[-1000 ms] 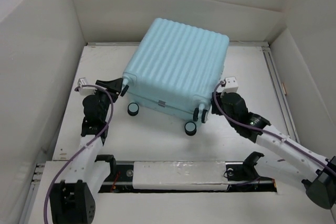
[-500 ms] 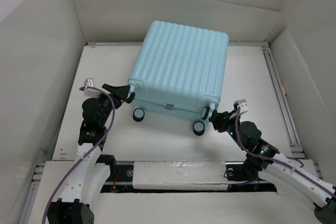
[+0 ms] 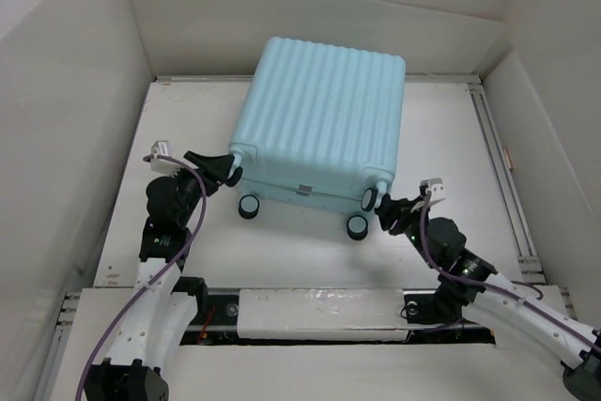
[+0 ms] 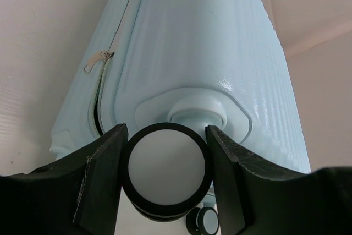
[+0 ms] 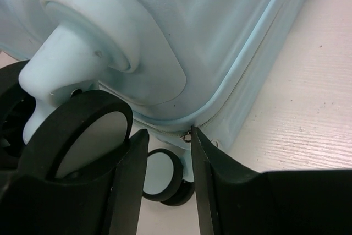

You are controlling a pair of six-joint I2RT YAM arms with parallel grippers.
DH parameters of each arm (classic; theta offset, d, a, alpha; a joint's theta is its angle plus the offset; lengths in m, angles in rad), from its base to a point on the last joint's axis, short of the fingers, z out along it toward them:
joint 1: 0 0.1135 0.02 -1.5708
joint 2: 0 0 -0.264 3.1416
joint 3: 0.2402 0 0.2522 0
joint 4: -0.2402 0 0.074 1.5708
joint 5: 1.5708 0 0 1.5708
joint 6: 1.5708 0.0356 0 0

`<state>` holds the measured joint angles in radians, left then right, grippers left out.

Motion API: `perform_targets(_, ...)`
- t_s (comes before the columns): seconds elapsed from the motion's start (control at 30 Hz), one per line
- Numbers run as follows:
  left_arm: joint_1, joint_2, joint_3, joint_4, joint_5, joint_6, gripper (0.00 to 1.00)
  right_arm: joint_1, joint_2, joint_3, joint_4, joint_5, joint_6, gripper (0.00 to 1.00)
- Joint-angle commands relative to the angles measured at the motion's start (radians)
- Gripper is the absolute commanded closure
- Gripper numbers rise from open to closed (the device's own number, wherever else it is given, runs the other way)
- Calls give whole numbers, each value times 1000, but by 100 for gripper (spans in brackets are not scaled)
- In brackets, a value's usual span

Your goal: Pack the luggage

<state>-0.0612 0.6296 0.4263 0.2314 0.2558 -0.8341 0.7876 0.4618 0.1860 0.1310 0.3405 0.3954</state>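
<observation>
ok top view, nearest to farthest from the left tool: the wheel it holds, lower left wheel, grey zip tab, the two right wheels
1. Black-and-white caster wheel in the left tool, left corner of the light-blue ribbed suitcase.
2. Lower left caster wheel, just below.
3. Small grey zip tab, mid near edge.
4. Lower right caster wheel and upper right caster wheel: too close to call.

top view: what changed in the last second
The right gripper pulled back from the right side of the luggage to its near right wheel, jaws apart. The luggage turned slightly counter-clockwise. The left gripper stayed clamped on the near left wheel.
</observation>
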Motion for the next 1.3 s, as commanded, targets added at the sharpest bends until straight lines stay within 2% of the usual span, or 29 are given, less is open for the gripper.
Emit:
perform_targets(0.0, -38, -38, 46, 129, 192, -26, 100, 24, -34, -52, -22, -14, 82, 58)
perform_targets(0.27, -38, -8, 75, 120, 182, -7, 100, 33, -155, -66, -82, -3, 102, 51)
perform_targets(0.43, -38, -8, 85, 120, 181, 4, 100, 33, -164, -66, -102, 29, 122, 49)
perform_targets(0.73, -38, -8, 152, 39, 132, 55, 100, 33, -13, -19, -102, 123, 177, 49)
perform_targets(0.97, -38, 85, 181, 11, 85, 93, 100, 33, -3, -19, -111, 144, 209, 51)
perform_targets(1.13, -38, 105, 152, 89, 117, 44, 100, 33, -3, -10, -51, 144, 126, 49)
perform_targets(1.27, -38, 105, 161, 89, 129, 35, 100, 33, 18, -10, 48, 120, 15, 49)
